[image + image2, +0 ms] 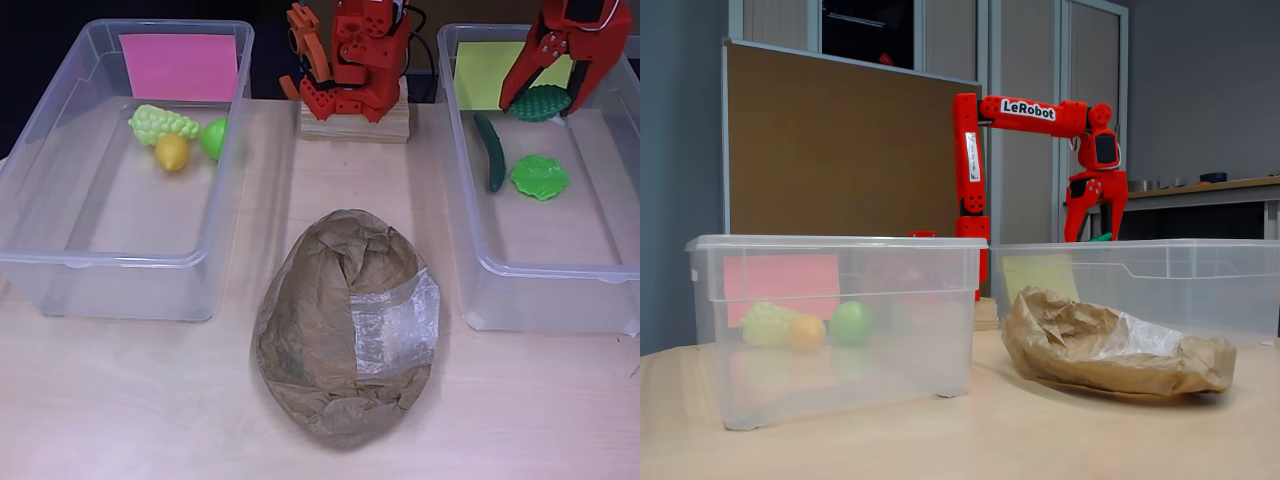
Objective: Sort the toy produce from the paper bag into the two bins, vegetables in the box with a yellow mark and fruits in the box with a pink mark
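The crumpled brown paper bag (345, 330) (1110, 345) lies at the table's middle front, with a tape patch on it. The pink-marked bin (60, 180) (840, 320) holds green grapes (162, 123), a yellow lemon (172, 152) and a round green fruit (214, 138). The yellow-marked bin (600, 250) (1200, 270) holds a dark cucumber (490, 150) and a bright green leaf (540, 177). My red gripper (542, 106) (1097, 235) hangs over this bin's far end. Its fingers are closed on the sides of a dark green bumpy vegetable (541, 102), held at about rim height.
The red arm's base (355, 60) stands on a wooden block (355, 125) between the two bins at the back. Bare table lies in front of the bins and around the bag. A brown board (840, 150) stands behind the table.
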